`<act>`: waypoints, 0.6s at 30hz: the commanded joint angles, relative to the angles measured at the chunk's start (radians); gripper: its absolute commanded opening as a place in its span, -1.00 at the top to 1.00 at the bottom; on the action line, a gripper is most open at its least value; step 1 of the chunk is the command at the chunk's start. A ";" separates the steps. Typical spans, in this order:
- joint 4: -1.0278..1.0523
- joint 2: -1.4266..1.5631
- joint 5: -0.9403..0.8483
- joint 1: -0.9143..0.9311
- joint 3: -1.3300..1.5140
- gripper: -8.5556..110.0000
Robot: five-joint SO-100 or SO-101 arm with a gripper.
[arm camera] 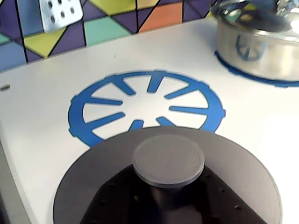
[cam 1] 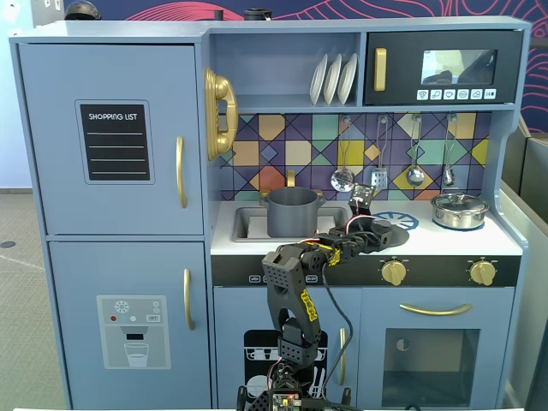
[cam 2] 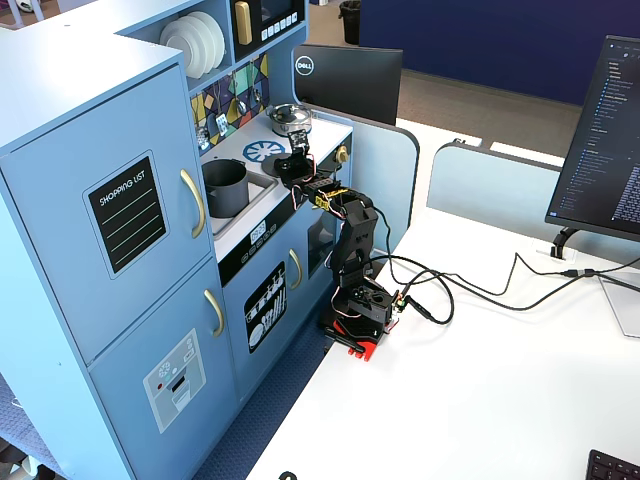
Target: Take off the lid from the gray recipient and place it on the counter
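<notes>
The dark gray lid (arm camera: 224,163) with its round knob (arm camera: 168,160) fills the lower part of the wrist view, low over the white counter (arm camera: 42,116) at the near edge of the blue burner print (arm camera: 145,105). I cannot tell whether it touches the counter. My gripper (arm camera: 166,198) is shut on the stem under the knob. In a fixed view my gripper (cam 1: 370,227) holds the lid (cam 1: 385,231) right of the gray recipient (cam 1: 291,211), which stands open in the sink. In both fixed views the recipient (cam 2: 226,187) has no lid on it.
A shiny silver pot (arm camera: 261,42) with its own lid stands on the right burner, also seen in a fixed view (cam 1: 459,209). Utensils (cam 1: 414,171) hang on the tiled back wall. The sink (cam 1: 244,224) lies left of the burner print.
</notes>
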 commanded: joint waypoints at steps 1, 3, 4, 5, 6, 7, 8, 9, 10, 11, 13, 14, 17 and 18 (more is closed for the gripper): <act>-0.055 -0.018 -0.014 -0.008 -0.055 0.86; -0.058 -0.029 -0.017 -0.006 -0.054 0.86; -0.058 -0.031 -0.017 -0.005 -0.052 0.86; -0.058 -0.031 -0.017 -0.003 -0.052 0.86; -0.058 -0.031 -0.014 -0.002 -0.052 0.86; -0.058 -0.029 -0.011 0.002 -0.051 0.86; -0.060 -0.026 -0.008 0.003 -0.049 0.86; -0.066 -0.020 0.005 0.006 -0.048 0.79; -0.074 -0.014 0.031 0.009 -0.048 0.68; -0.075 -0.005 0.043 0.012 -0.048 0.58; -0.072 0.018 0.049 0.021 -0.046 0.44; -0.066 0.034 0.051 0.026 -0.046 0.39; -0.034 0.092 0.029 0.041 -0.046 0.36; -0.029 0.109 0.031 0.041 -0.055 0.37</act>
